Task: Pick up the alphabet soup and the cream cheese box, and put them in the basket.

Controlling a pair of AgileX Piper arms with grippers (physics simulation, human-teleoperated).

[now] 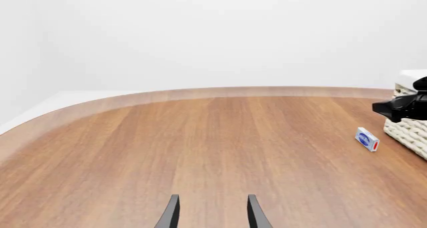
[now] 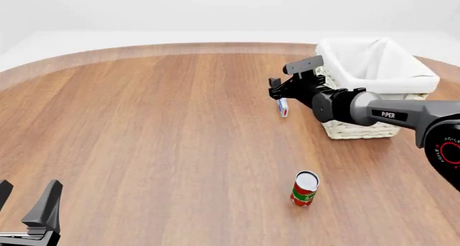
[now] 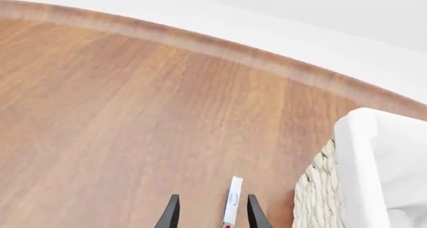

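Cream cheese box on edge, long axis along right gripper, jaws spread astride it, beside basket, left gripper jaws spread, counter.

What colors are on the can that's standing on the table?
Red and green label, silver top. The front view shows it best.

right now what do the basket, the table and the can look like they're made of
Basket: cream woven wicker or rope by its knobbly weave, with a matte white cloth lining folded over the rim. Table: wood or wood veneer, showing plank grain and a soft satin sheen. Can: probably metal, given its shiny silver top, wrapped in a red-and-green label that may be paper.
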